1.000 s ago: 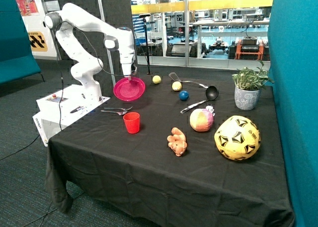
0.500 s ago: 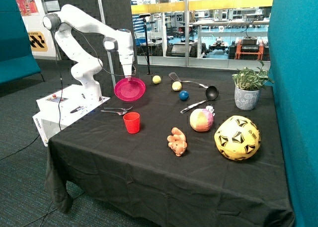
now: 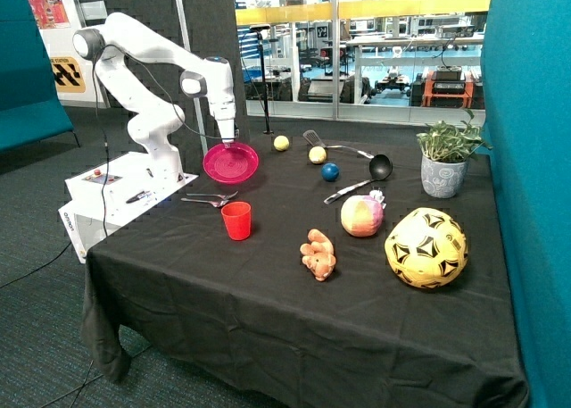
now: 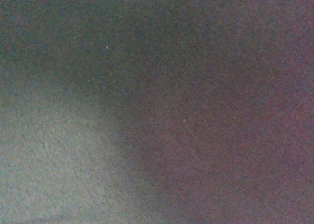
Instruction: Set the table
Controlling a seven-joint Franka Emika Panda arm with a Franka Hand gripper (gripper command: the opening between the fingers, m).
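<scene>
My gripper [image 3: 229,142] grips the round pink plastic plate [image 3: 230,162] by its far rim, tilted. Below it is the black-clothed table [image 3: 268,274] (red cup [image 3: 236,220] nearby).

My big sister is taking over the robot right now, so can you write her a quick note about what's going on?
Tool: at the far rim of the pink plate, which looks tilted and lifted near the table's corner by the robot base. It grips the plate; the wrist view shows nothing clear.
Things: red cup upright in front of the plate, spoons lying between them. Ladle and spatula lie farther back among small balls.
Done: nothing looks laid as a place setting yet.
Left: set down the plate, then arrange cup and cutlery beside it.
</scene>
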